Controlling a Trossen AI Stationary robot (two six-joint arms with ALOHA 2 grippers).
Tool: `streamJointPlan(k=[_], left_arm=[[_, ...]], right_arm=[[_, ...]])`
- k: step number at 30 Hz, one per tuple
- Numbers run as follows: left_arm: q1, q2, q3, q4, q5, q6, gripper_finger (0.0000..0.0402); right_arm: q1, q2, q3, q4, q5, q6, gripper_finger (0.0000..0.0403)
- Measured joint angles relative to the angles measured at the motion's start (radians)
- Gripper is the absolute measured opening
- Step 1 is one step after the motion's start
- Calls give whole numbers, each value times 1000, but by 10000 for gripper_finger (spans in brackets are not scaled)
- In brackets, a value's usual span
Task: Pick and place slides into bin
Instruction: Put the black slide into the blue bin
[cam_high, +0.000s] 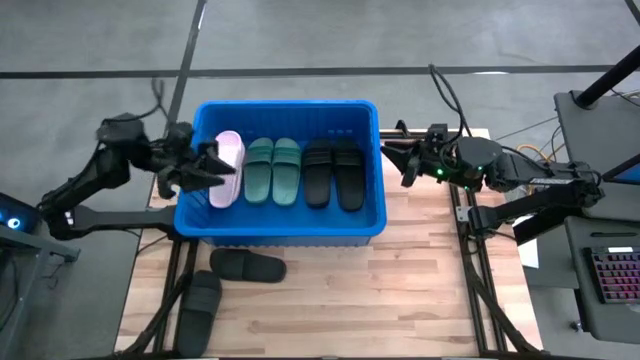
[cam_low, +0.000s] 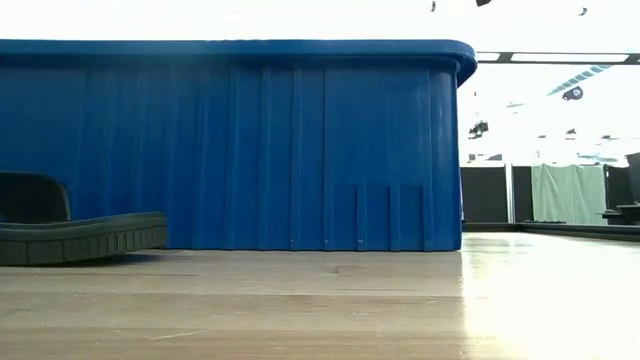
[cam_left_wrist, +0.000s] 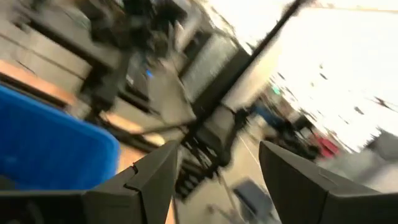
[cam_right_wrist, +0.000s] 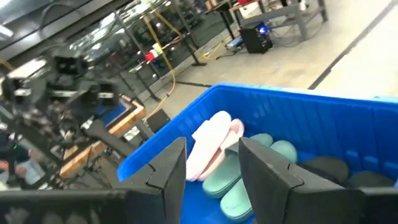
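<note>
The blue bin (cam_high: 285, 235) stands on the table's far half. Inside it lie pale pink slides (cam_high: 227, 168) at its left end, one leaning on the other in the right wrist view (cam_right_wrist: 214, 146). Beside them lie two green slides (cam_high: 273, 170) and two black slides (cam_high: 333, 172). Two more black slides (cam_high: 247, 265) (cam_high: 200, 308) lie flat on the table in front of the bin's left corner. My left gripper (cam_high: 222, 166) is open and empty over the bin's left rim, beside the pink slides. My right gripper (cam_high: 392, 160) is open and empty just outside the bin's right rim.
The bin's wall (cam_low: 250, 150) fills most of the low view, with one black slide (cam_low: 80, 238) on the wood at its left. Bare wooden table (cam_high: 420, 290) lies in front and to the right of the bin. A keyboard (cam_high: 612, 275) sits off the table's right side.
</note>
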Motion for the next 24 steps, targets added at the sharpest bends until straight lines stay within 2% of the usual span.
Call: streamJointPlan(k=[5, 9, 14, 19, 21, 24], left_arm=[[-67, 0, 41, -5, -233, 6, 212], [-102, 46, 92, -3, -370, 58, 212], [-157, 171, 170, -5, -561, 187, 212], [-251, 324, 278, -11, -696, 362, 212], [-299, 387, 337, -66, -791, 419, 212], [-366, 470, 446, -254, -920, 417, 212]], right_arm=[[-44, -12, 0, 0, -2, -9, 135], [-66, -23, 0, -11, -8, -12, 132], [-71, -35, 0, -57, -8, -17, 136], [-71, -45, 0, -90, -37, -17, 135], [-71, -48, 0, -91, -61, -17, 132], [-70, -56, 0, -106, -87, -17, 130]])
